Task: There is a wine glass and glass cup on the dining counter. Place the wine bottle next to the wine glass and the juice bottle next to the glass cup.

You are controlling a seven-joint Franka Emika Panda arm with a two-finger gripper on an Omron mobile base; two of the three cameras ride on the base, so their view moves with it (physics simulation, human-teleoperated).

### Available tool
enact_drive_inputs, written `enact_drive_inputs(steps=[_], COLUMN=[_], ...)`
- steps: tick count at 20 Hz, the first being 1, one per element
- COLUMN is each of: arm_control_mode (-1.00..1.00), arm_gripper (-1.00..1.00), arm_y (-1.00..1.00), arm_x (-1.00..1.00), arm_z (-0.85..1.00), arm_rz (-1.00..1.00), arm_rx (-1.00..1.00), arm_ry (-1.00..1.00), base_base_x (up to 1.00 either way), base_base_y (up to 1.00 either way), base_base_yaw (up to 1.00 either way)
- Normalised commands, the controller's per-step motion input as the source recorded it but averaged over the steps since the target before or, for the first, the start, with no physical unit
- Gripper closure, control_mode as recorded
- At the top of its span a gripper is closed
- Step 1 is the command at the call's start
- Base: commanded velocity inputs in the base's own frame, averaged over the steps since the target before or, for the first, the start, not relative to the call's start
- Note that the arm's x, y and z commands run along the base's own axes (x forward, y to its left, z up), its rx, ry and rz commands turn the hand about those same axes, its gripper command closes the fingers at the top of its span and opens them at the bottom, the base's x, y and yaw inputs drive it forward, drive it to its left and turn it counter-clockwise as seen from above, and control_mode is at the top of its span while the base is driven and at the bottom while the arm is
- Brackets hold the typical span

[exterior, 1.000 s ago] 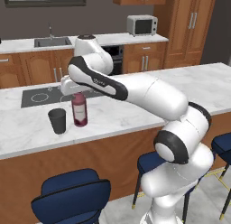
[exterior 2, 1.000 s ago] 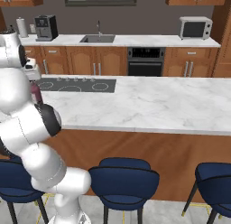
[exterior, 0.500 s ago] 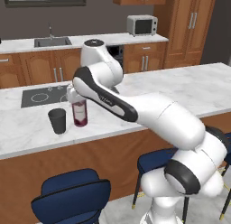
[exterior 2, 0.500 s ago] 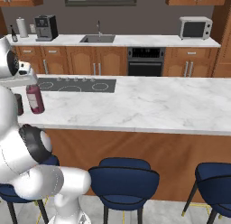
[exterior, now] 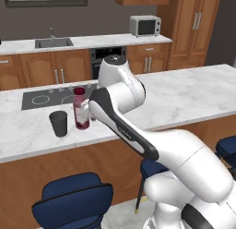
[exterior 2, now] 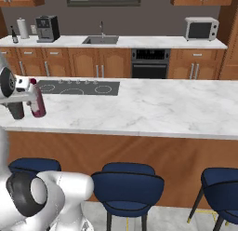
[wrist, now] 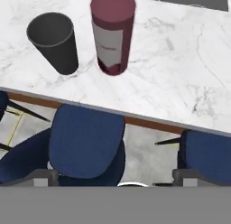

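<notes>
The juice bottle [exterior: 81,110] [exterior 2: 36,100] [wrist: 113,33] stands upright on the dining counter [exterior: 184,94] [exterior 2: 153,109] [wrist: 171,69], close beside the dark glass cup [exterior: 58,123] [exterior 2: 16,110] [wrist: 54,42]. My gripper [exterior 2: 21,84] hovers just in front of the bottle, apart from it and holding nothing, with its jaws open. Far back on the wall counter, by the coffee machine, stands the wine bottle [exterior 2: 14,35]. The wine glass is out of view.
An inset cooktop [exterior: 46,99] [exterior 2: 76,88] lies behind the bottle and cup. Blue stools [exterior 2: 128,183] [wrist: 85,142] line the counter's near side. On the back wall counter are a sink [exterior 2: 100,39] and a microwave [exterior 2: 201,29].
The arm has folded up and swung its elbow back from the counter. The hand has drawn back off the juice bottle. Bottle and cup have stayed put.
</notes>
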Motion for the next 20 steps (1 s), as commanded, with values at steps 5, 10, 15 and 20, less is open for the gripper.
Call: enact_drive_inputs(steps=[5, 10, 15, 20], arm_control_mode=[-1.00, -1.00, -1.00, -1.00], arm_gripper=[-1.00, -1.00, -1.00, -1.00], arm_y=[-0.41, -0.42, -0.39, -0.42], arm_x=[-0.65, -0.65, -0.41, -0.26], arm_z=[-0.07, -0.11, -0.28, -0.30], arm_rz=[-0.04, -0.01, -0.08, -0.13], arm_rx=[0.08, 0.05, 0.00, 0.00], arm_ry=[0.00, -0.01, 0.00, 0.00], base_base_x=[0.00, 0.00, 0.00, 0.00], base_base_y=[0.00, 0.00, 0.00, 0.00], base_base_yaw=[0.00, 0.00, 0.00, 0.00])
